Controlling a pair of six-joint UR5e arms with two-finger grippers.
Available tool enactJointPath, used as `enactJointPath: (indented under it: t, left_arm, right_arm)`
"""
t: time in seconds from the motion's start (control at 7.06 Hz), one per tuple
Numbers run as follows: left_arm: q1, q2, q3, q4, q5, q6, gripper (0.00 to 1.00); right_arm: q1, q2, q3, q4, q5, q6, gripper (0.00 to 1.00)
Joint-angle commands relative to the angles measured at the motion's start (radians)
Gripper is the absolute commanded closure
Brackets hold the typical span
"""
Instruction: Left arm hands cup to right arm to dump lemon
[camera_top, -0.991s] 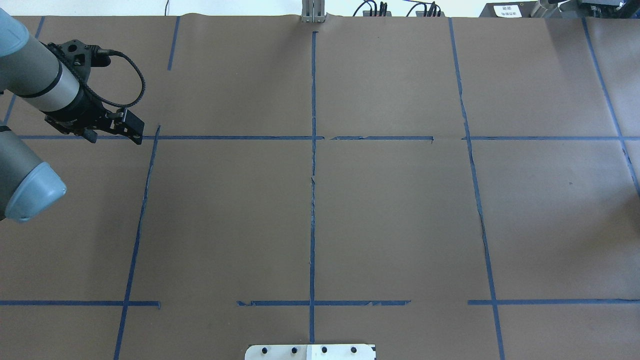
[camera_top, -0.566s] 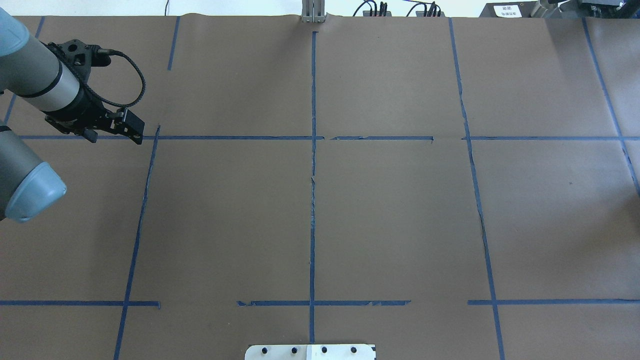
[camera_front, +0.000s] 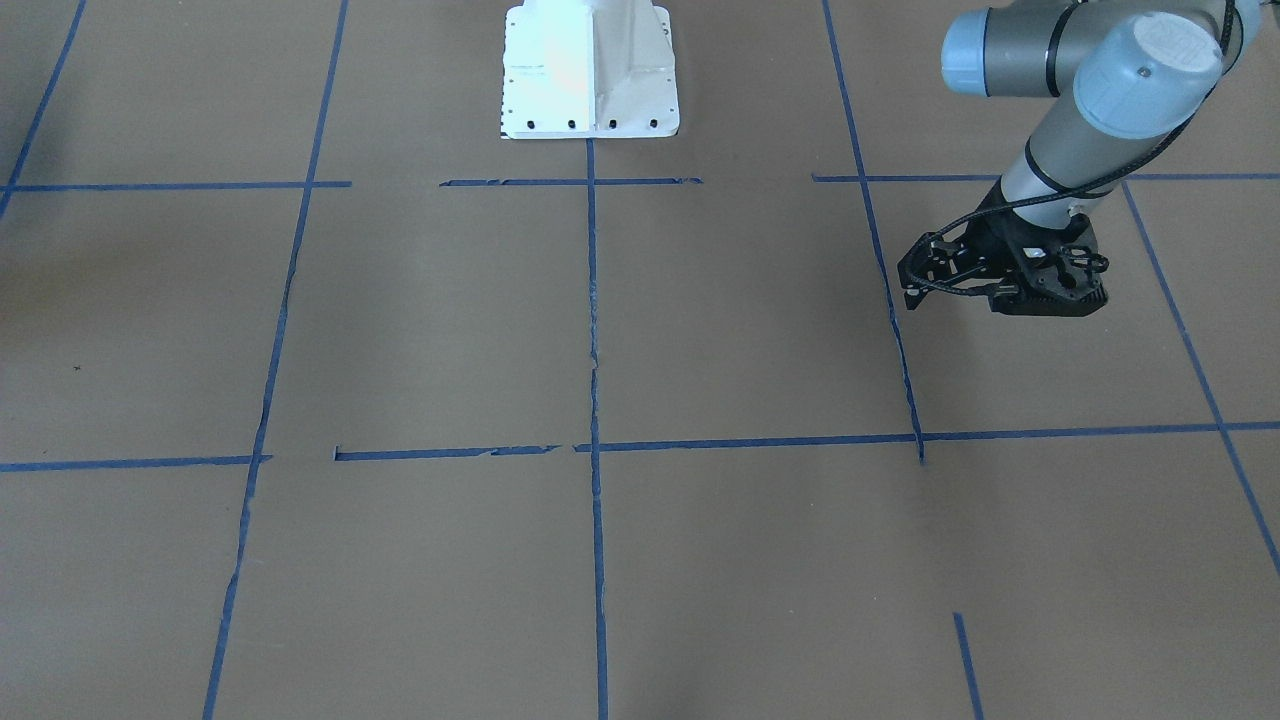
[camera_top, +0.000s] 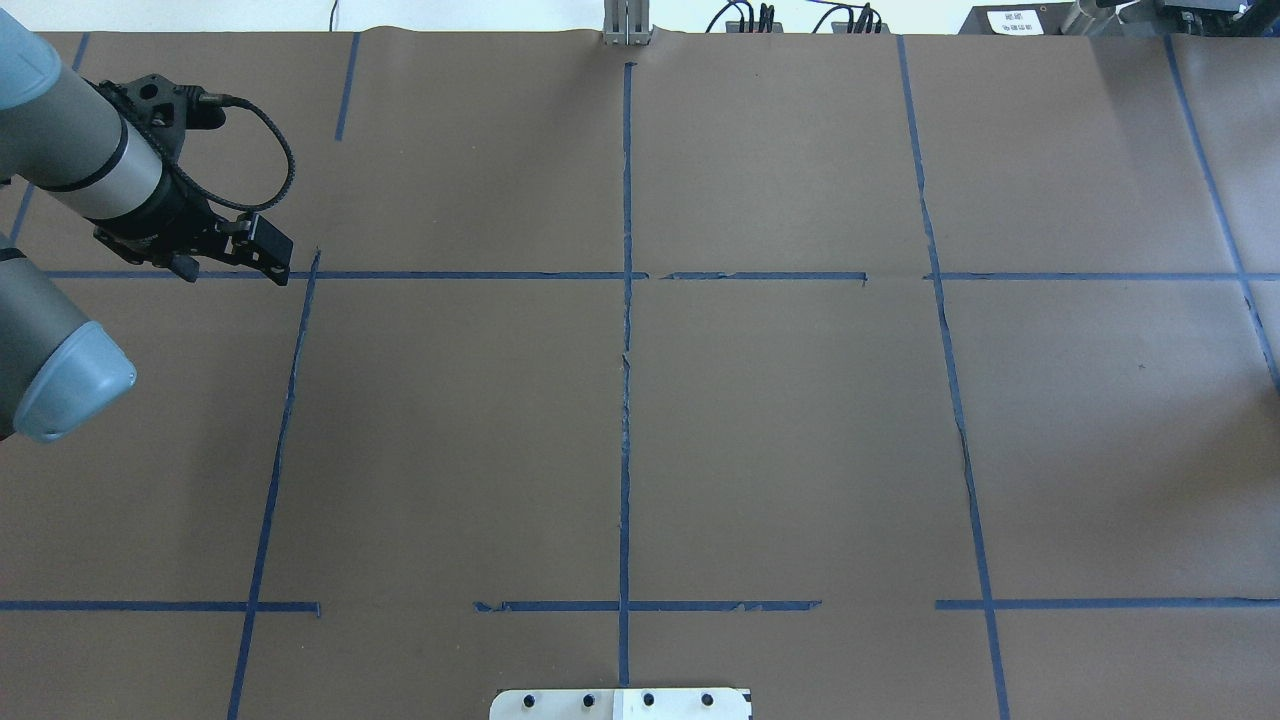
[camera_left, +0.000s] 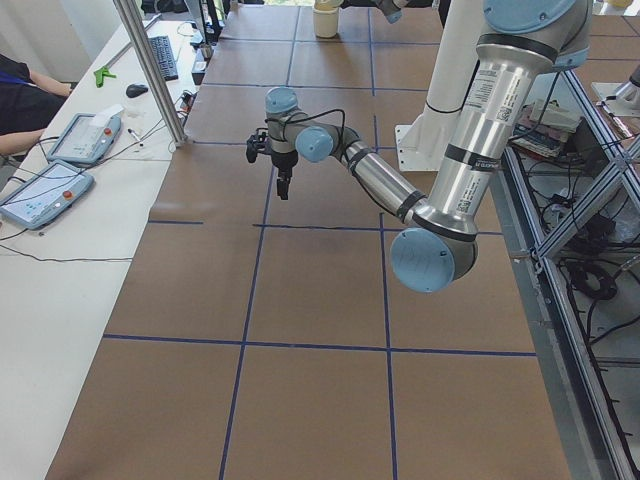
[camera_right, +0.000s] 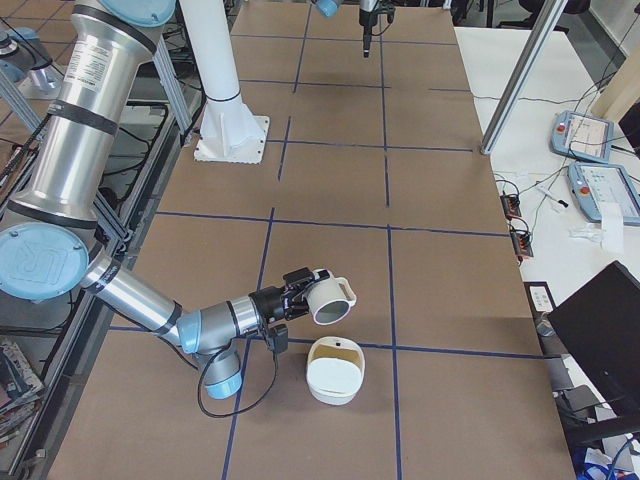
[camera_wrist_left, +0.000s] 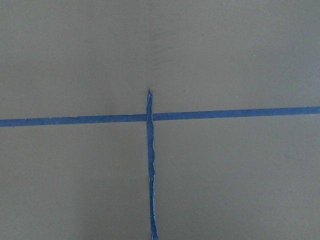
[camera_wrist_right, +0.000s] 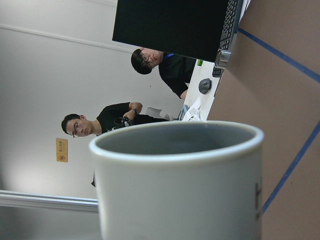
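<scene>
The cup (camera_right: 325, 298), white with a grey inside, lies tipped on its side in the air in my right gripper (camera_right: 300, 290), which is shut on it. Its mouth faces a white bowl (camera_right: 335, 375) just below and to the right of it. The cup (camera_wrist_right: 175, 185) fills the right wrist view, and no lemon shows inside it. The lemon does not show clearly anywhere; the bowl's inside looks faintly yellowish. My left gripper (camera_top: 270, 248) hangs empty over a tape crossing, far from the cup, and is open. It also shows in the front view (camera_front: 1040, 300) and the left view (camera_left: 284, 188).
The white robot base (camera_front: 590, 70) stands at the table's near middle. A side table holds teach pendants (camera_left: 60, 165) and a metal post (camera_left: 150, 70). Two people (camera_wrist_right: 115, 120) show behind the cup. Blue tape lines (camera_wrist_left: 150, 160) divide the brown table.
The left arm has shifted slightly, and its gripper has moved a little away from the robot. Nothing else in the overhead view has changed.
</scene>
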Motion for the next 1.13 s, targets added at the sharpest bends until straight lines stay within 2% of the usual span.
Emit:
enactJointPath:
  t: [0.0, 0.57, 0.71, 0.99]
  left_arm:
    - [0.0, -0.001, -0.001, 0.0, 0.0, 0.0, 0.0]
    - [0.0, -0.004, -0.007, 0.0, 0.0, -0.002, 0.0]
    - [0.0, -0.004, -0.006, 0.0, 0.0, -0.002, 0.0]
    - [0.0, -0.004, -0.007, 0.0, 0.0, -0.002, 0.0]
  right_arm:
    - [0.067, 0.024, -0.022, 0.001, -0.002, 0.22, 0.96]
    - [0.133, 0.03, -0.047, 0.001, -0.047, 0.6, 0.95]
    - [0.165, 0.032, -0.047, 0.001, -0.055, 0.742, 0.95]
    - [0.192, 0.036, -0.047, 0.001, -0.057, 0.828, 0.94]
